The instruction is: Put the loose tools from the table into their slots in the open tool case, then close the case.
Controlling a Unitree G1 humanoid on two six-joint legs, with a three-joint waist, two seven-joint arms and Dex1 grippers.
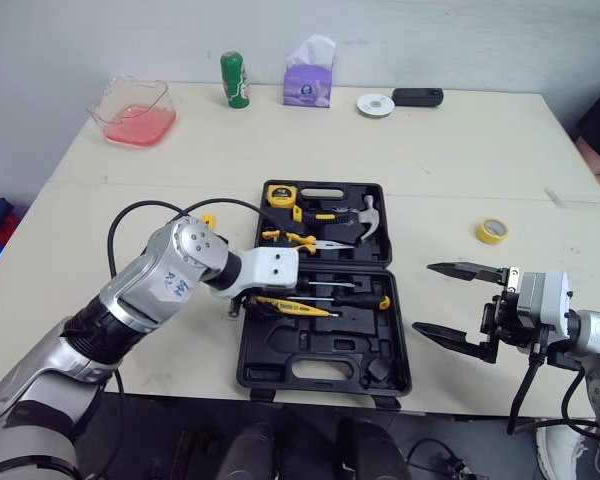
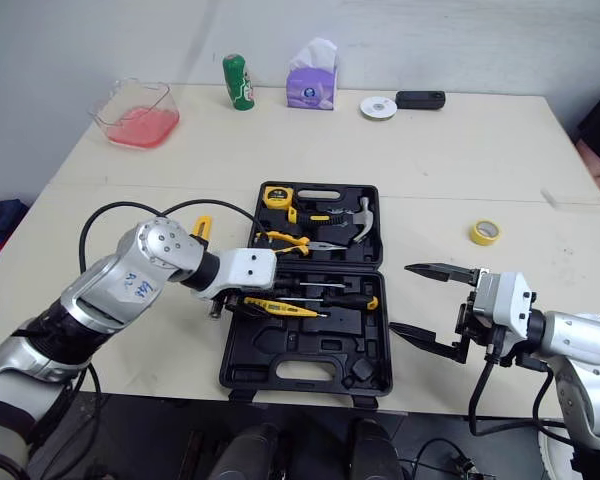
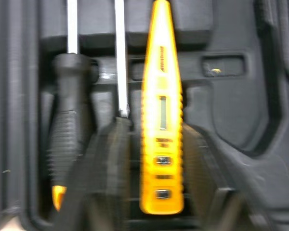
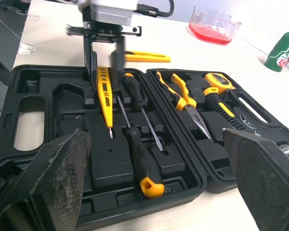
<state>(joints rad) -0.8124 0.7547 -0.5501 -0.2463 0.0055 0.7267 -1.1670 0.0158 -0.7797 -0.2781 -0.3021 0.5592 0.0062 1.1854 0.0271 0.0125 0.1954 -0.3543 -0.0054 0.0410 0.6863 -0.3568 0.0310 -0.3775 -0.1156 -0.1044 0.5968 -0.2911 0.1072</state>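
Yellow tester pen [image 1: 292, 306] lies mid-frame in the tool case [image 1: 372, 345], butt end within left gripper [image 4: 104, 79]; clamped or loose, cannot tell; right gripper [image 1: 423, 297] gapes, lower right, well apart.

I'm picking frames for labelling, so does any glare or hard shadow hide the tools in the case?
Left eye view: even light, no hard shadow over the tool case. Left wrist view: a small shine on the black plastic beside the yellow tester, hiding nothing. Right wrist view: pale sheen on the case floor, tools plain.
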